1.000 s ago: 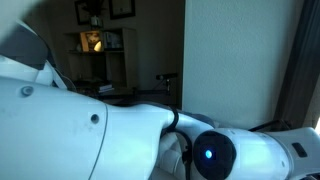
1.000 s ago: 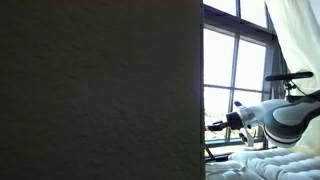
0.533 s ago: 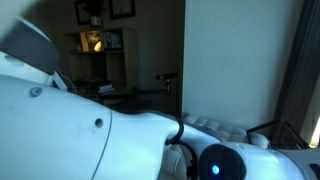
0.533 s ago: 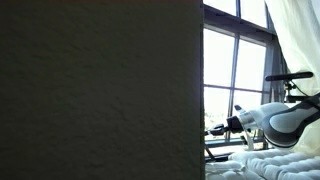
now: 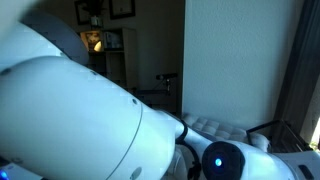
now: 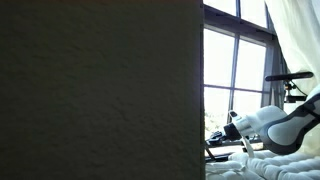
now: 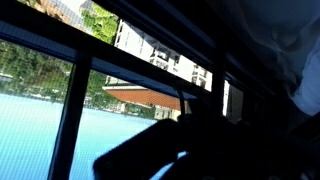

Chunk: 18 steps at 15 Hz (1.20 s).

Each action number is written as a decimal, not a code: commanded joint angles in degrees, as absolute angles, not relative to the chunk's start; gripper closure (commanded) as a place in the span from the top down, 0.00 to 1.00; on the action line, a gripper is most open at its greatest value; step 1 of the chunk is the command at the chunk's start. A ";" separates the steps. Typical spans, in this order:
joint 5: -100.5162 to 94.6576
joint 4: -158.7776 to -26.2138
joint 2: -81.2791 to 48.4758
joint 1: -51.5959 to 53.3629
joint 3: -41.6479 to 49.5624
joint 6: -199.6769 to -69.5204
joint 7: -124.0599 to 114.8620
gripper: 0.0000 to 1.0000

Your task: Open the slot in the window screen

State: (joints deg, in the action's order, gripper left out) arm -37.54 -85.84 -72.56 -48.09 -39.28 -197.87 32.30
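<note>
robot arm [image 6: 275, 120] stretches toward the window [image 6: 238, 60], its pincer [image 6: 211, 128] closed and empty as far as can be seen, low on the window. the window screen [image 7: 35, 130] lies straight ahead of the pincer, against the window's glass; its slot cannot be made out, so its long axis is unknown.

We can read no text, label, brand, number or sign in any of the views. The framed pictures [image 5: 121, 8] at the top edge of an exterior view are too small and dark for us to make out any writing.
</note>
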 commanded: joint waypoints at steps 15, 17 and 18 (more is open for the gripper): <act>-39.11 -86.70 -74.44 -54.17 -51.50 -174.06 37.08 0.00; -38.82 -86.37 -75.03 -54.90 -52.66 -171.95 37.47 0.00; -38.68 -86.30 -75.67 -55.55 -53.73 -170.49 38.33 0.00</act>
State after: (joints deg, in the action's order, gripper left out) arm -39.13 -86.14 -74.22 -53.69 -50.66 -174.04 35.74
